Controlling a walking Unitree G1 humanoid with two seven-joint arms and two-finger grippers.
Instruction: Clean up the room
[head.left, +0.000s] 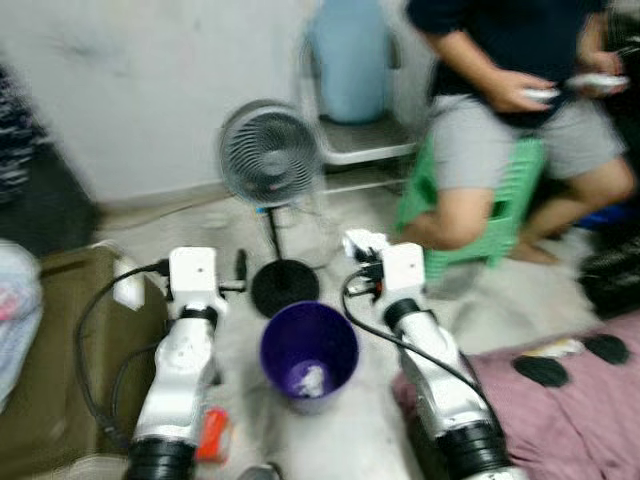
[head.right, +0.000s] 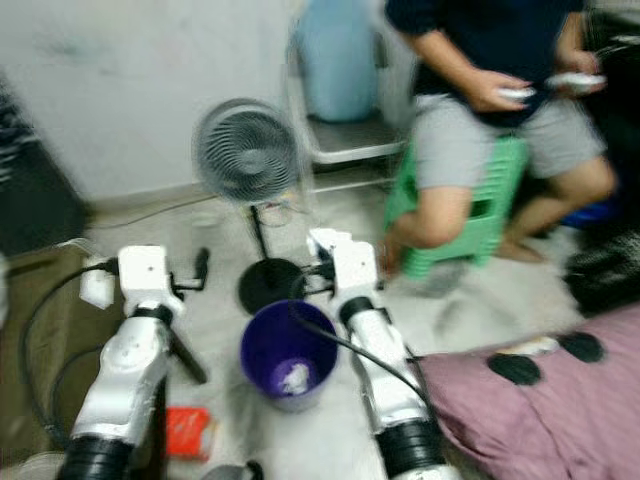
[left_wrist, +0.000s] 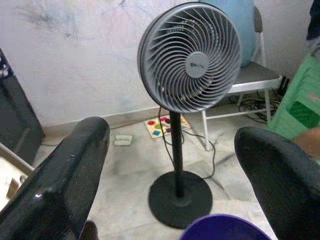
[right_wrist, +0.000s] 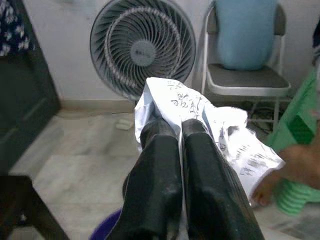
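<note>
Right hand (right_wrist: 170, 131) clenched on crumpled paper (right_wrist: 200, 112); purple bin (head.left: 308, 352) lies below-left of it. Centre over the rim before letting go. Left hand (left_wrist: 170, 165) spread, empty.

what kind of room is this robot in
Probably a lived-in room in a home: a pedestal fan stands on the bare floor, a purple bin sits between the arms, and a person sits on a green plastic stool.

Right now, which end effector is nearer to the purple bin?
The right one. The bin stands between the arms. The right end effector, shut on crumpled paper, sits just beyond its rim, and the open left end effector is farther off.
</note>
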